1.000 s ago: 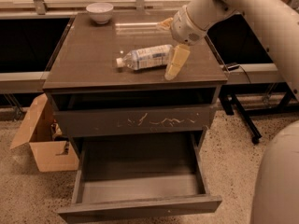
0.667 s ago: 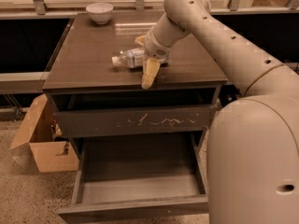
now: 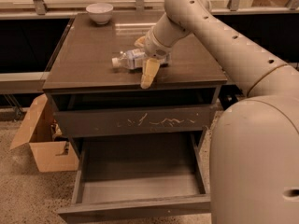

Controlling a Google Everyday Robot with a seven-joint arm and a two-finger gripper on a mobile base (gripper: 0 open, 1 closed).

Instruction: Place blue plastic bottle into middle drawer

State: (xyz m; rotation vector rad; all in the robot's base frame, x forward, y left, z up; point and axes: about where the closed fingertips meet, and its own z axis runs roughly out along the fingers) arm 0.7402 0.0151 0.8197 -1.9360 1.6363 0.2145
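Note:
The blue plastic bottle (image 3: 127, 59) lies on its side on the cabinet top (image 3: 88, 55), white cap pointing left. My gripper (image 3: 144, 58) is over the bottle's right half, open. One yellow finger (image 3: 149, 73) is in front of the bottle and the other (image 3: 139, 41) is behind it. The bottle's right end shows just right of the wrist. The middle drawer (image 3: 135, 212) is pulled out at the bottom, its lighter grey floor bare.
A white bowl (image 3: 99, 12) stands at the back left of the cabinet top. A shut drawer with pale scratch marks (image 3: 140, 121) sits above the open one. A cardboard box (image 3: 44, 141) is on the floor to the left. My base fills the lower right.
My gripper has moved left from the bottle's right end to straddle it. The arm now reaches across the right side of the view. The bottle has hardly moved.

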